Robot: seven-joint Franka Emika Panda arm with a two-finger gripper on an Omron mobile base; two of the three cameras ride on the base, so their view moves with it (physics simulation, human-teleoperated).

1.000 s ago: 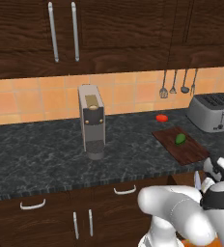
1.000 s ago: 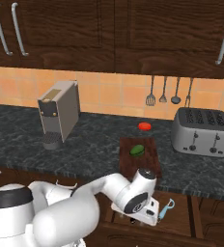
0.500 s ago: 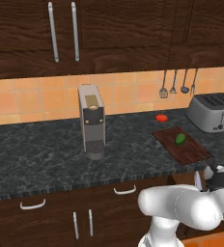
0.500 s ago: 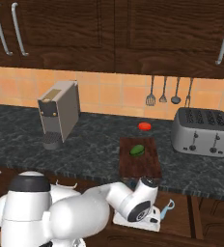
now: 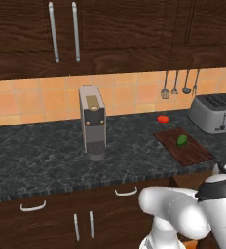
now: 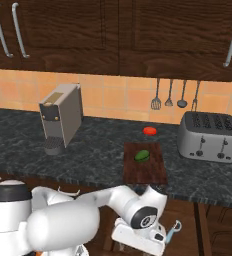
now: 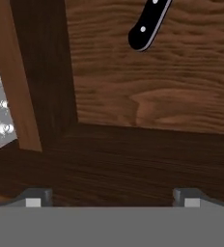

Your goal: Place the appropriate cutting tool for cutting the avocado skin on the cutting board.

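A small green avocado (image 5: 181,140) (image 6: 142,155) lies on the dark reddish-brown cutting board (image 5: 193,153) (image 6: 145,172) on the counter. My arm bends down in front of the counter, below the board, with the white hand (image 6: 138,235) low over an open drawer. In the hand view my gripper (image 7: 111,198) is open, fingertips (image 7: 34,198) far apart with nothing between them, above the drawer's wooden floor. A black riveted knife handle (image 7: 147,26) lies on that floor at the top of the hand view, well apart from the fingers; its blade is out of view.
A flat red round item (image 5: 162,118) (image 6: 149,131) lies behind the board. A toaster (image 5: 215,113) (image 6: 208,136) stands to the right, a coffee machine (image 5: 93,121) (image 6: 62,117) to the left. Utensils (image 6: 175,95) hang on the wall. The drawer's wooden wall (image 7: 41,72) rises at the hand view's left.
My arm has sunk lower in front of the counter, and the hand has dropped toward the drawer. The avocado and the board have not moved.
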